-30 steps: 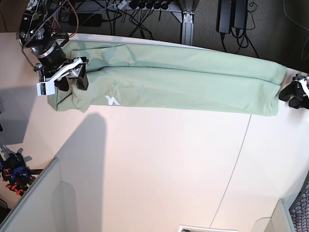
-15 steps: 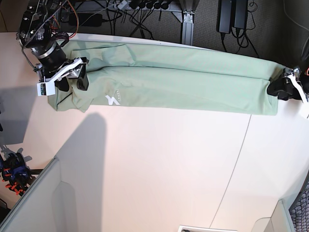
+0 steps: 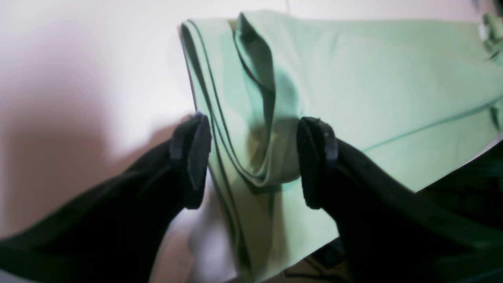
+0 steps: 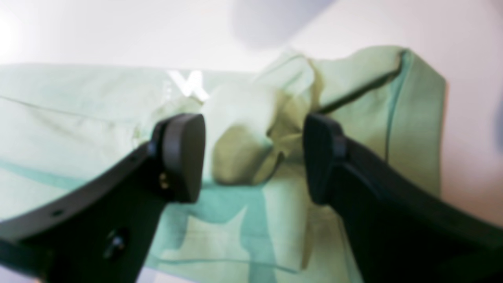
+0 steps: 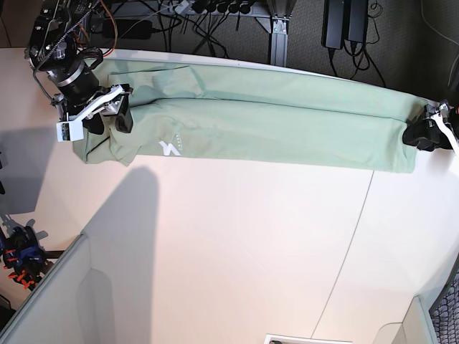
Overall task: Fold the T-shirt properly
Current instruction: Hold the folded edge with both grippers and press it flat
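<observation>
The T-shirt (image 5: 272,122) is pale mint green and lies folded lengthwise as a long band across the back of the white table (image 5: 229,251). A white logo (image 5: 169,148) shows near its left end. My right gripper (image 5: 104,122) is over the left end. In the right wrist view it (image 4: 253,157) is open, with bunched fabric (image 4: 243,129) between the jaws. My left gripper (image 5: 416,135) is at the shirt's right end. In the left wrist view it (image 3: 253,165) is open and straddles the layered folded edge (image 3: 235,157).
The table's back edge runs just behind the shirt, with dark floor, cables and power bricks (image 5: 215,21) beyond it. A grey partition (image 5: 43,301) stands at the front left. A small orange-and-blue tool (image 5: 18,254) sits off the left edge.
My left gripper has moved in from beside the shirt's right end onto its edge. My right gripper has stayed at the left end, where the fabric has shifted slightly.
</observation>
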Robot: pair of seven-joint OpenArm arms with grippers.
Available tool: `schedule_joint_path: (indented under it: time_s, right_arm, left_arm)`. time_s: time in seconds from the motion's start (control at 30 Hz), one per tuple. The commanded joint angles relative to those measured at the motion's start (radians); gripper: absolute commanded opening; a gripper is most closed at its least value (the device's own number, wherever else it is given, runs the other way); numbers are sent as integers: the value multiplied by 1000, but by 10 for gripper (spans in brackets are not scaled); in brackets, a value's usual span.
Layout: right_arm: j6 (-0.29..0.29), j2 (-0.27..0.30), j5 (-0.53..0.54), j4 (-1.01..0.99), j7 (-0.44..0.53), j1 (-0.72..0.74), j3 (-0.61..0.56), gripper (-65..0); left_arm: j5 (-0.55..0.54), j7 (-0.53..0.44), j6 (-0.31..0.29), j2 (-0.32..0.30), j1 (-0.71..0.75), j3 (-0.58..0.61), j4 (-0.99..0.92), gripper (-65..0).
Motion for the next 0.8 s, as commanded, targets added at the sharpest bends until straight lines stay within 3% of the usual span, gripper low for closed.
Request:
schedule_joint_path:
  time_s: [0.0,0.77]
  right_arm:
    - [0,14,11,18,19,7,10,-262]
    - [0,14,11,18,19,7,10,-262]
  left_arm:
    - [-7,-9,11,-24,-5,-22,30,-263]
    - [-4,-8,30,-35,41,-25,68,-263]
